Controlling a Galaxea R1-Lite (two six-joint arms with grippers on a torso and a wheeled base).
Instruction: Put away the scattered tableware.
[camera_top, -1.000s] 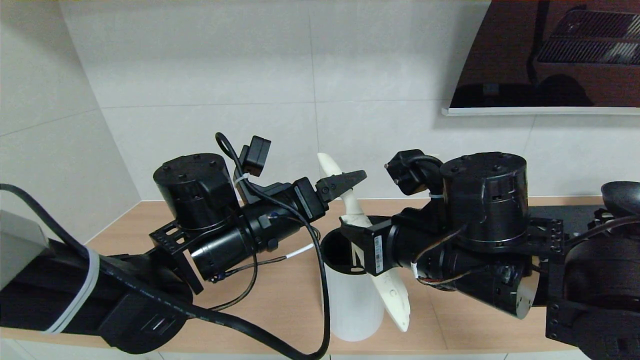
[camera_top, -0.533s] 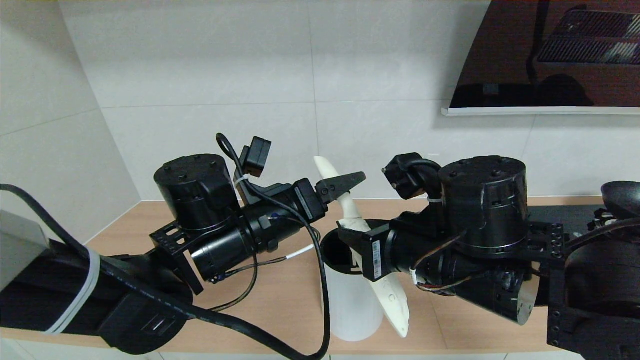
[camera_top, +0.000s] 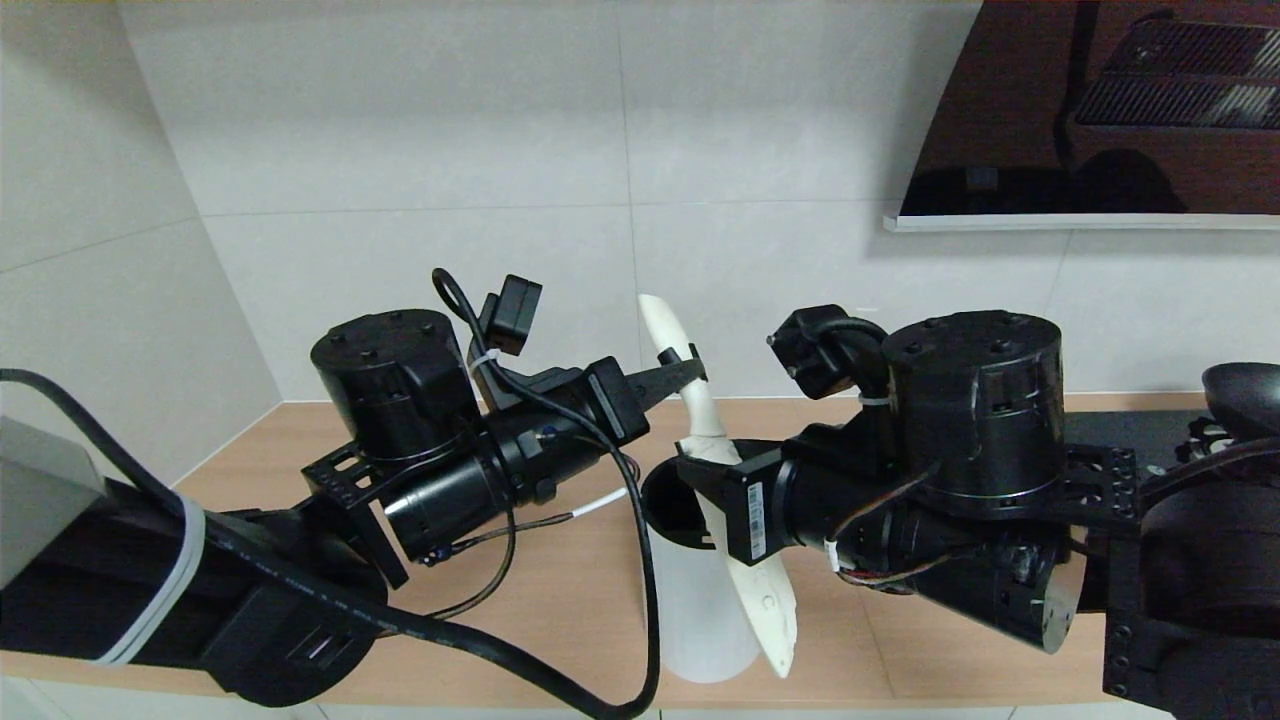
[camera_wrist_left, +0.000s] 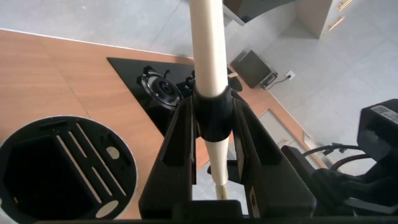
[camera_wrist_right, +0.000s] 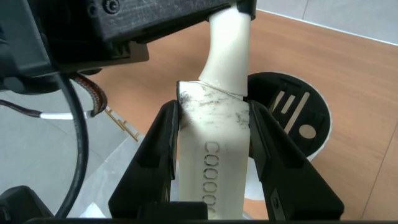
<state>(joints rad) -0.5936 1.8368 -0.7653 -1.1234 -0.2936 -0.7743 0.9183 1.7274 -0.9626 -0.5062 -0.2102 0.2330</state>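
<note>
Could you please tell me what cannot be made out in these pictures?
Left wrist view: the white spatula has its handle end cut off by the top edge; the left gripper hides part of the stove.
Right wrist view: the bottom edge cuts off the blade below the right gripper.
Head view: the right gripper covers part of the holder opening.

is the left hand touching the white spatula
Touching. In the left wrist view the left hand is shut around the handle of the spatula, with no gap showing.
</note>
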